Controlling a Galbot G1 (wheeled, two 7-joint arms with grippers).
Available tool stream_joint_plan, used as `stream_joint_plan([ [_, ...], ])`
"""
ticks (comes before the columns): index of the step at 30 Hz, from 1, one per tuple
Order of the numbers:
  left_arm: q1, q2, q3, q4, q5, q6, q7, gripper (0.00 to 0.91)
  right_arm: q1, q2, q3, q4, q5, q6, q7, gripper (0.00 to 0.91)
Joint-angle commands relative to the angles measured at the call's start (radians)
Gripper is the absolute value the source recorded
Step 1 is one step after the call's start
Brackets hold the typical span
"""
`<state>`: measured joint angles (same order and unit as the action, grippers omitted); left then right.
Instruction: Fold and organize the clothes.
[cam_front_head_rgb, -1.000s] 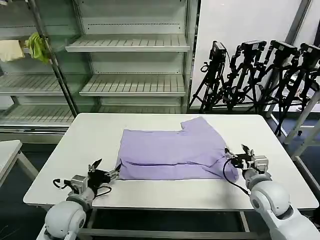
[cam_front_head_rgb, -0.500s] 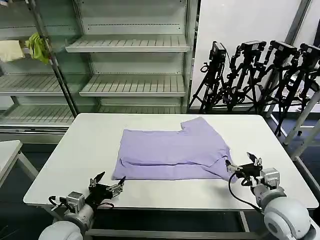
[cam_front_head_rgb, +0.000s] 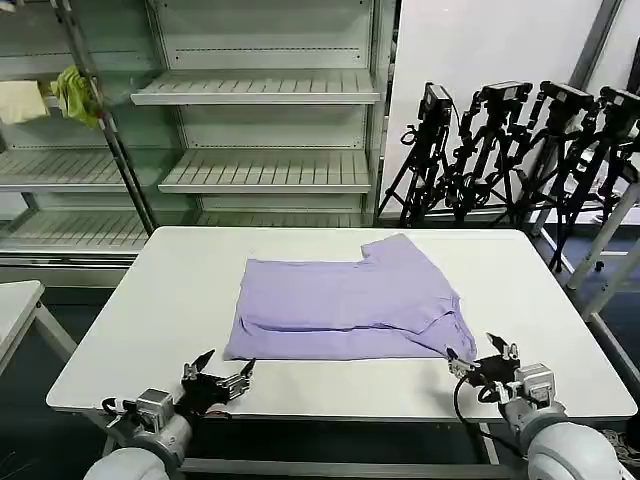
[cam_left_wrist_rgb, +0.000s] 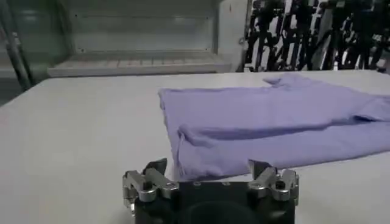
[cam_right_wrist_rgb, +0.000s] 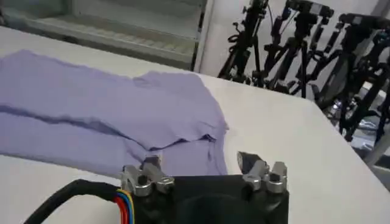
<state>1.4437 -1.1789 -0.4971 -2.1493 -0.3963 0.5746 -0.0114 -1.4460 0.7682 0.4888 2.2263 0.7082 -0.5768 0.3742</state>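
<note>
White table (cam_front_head_rgb: 180, 290), metal shelving (cam_front_head_rgb: 260, 90) behind, black tripods (cam_front_head_rgb: 520, 150) against white wall (cam_front_head_rgb: 480, 50)

A robotics lab or test studio, by the look of it, dressed as a shop floor. A plain white table (cam_front_head_rgb: 300, 390) stands in the middle on a dark floor. Behind it, at far left, glass-fronted retail display shelving (cam_front_head_rgb: 260, 130) stands bare, except for a yellow-green cloth (cam_front_head_rgb: 75, 92) and a cream cloth (cam_front_head_rgb: 22, 100) hanging at its far left edge. At far right, a row of black camera tripods (cam_front_head_rgb: 520, 150) leans against a white wall panel (cam_front_head_rgb: 480, 50). Another white tabletop (cam_front_head_rgb: 15, 300) shows at the left edge.
</note>
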Motion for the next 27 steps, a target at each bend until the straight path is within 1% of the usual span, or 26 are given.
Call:
stream_joint_plan([
  [1,-0.018,-0.006,0.005,0.035,0.004,0.000,0.002,0.907,-0.025,0.011,0.000,-0.014,-0.003,-0.001,0.001,0.786],
  [4,-0.030,-0.008,0.007,0.053,0.004,-0.002,0.004,0.907,-0.027,0.013,0.001,-0.023,-0.005,0.000,0.001,0.786],
  [6,-0.037,-0.009,0.009,0.061,0.004,-0.003,0.004,0.907,-0.028,0.014,0.002,-0.027,-0.006,0.000,0.001,0.746],
  [8,-0.045,-0.009,0.013,0.066,0.004,-0.003,0.005,0.907,-0.026,0.015,0.001,-0.034,-0.007,0.000,0.001,0.725],
  [11,-0.054,-0.010,0.017,0.075,0.005,-0.003,0.006,0.907,-0.023,0.016,0.001,-0.040,-0.008,0.000,0.000,0.645],
  [12,-0.057,-0.010,0.017,0.078,0.004,-0.003,0.006,0.897,-0.021,0.016,0.001,-0.043,-0.008,0.000,-0.001,0.605],
  [14,-0.061,-0.010,0.019,0.090,0.006,-0.004,0.008,0.877,-0.020,0.017,0.000,-0.047,-0.008,0.001,-0.002,0.554],
  [15,-0.062,-0.010,0.019,0.093,0.006,-0.004,0.008,0.856,-0.019,0.018,0.000,-0.048,-0.008,0.001,-0.004,0.504],
  [16,-0.065,-0.010,0.020,0.098,0.006,-0.005,0.009,0.826,-0.019,0.019,-0.001,-0.050,-0.009,0.001,-0.004,0.443],
  [17,-0.067,-0.010,0.020,0.100,0.006,-0.005,0.009,0.806,-0.019,0.020,-0.002,-0.050,-0.009,0.001,-0.005,0.403],
  [18,-0.069,-0.010,0.020,0.102,0.006,-0.005,0.010,0.746,-0.019,0.020,-0.003,-0.051,-0.011,0.001,-0.006,0.312],
  [20,-0.071,-0.009,0.023,0.104,0.006,-0.005,0.011,0.685,-0.018,0.021,-0.005,-0.054,-0.012,0.001,-0.009,0.302],
  [21,-0.072,-0.009,0.024,0.105,0.006,-0.005,0.011,0.635,-0.017,0.022,-0.005,-0.054,-0.012,0.001,-0.009,0.252],
  [22,-0.073,-0.009,0.025,0.107,0.007,-0.005,0.011,0.574,-0.016,0.023,-0.006,-0.055,-0.013,0.001,-0.010,0.222],
  [23,-0.073,-0.009,0.026,0.108,0.007,-0.005,0.012,0.554,-0.016,0.023,-0.007,-0.055,-0.013,0.001,-0.011,0.191],
  [25,-0.075,-0.010,0.027,0.112,0.009,-0.005,0.013,0.464,-0.014,0.024,-0.008,-0.057,-0.014,0.001,-0.012,0.151],
  [26,-0.075,-0.010,0.028,0.112,0.010,-0.006,0.013,0.433,-0.013,0.024,-0.008,-0.058,-0.014,0.002,-0.012,0.091],
  [27,-0.075,-0.010,0.028,0.113,0.010,-0.006,0.014,0.373,-0.013,0.024,-0.008,-0.059,-0.014,0.002,-0.012,0.050],
])
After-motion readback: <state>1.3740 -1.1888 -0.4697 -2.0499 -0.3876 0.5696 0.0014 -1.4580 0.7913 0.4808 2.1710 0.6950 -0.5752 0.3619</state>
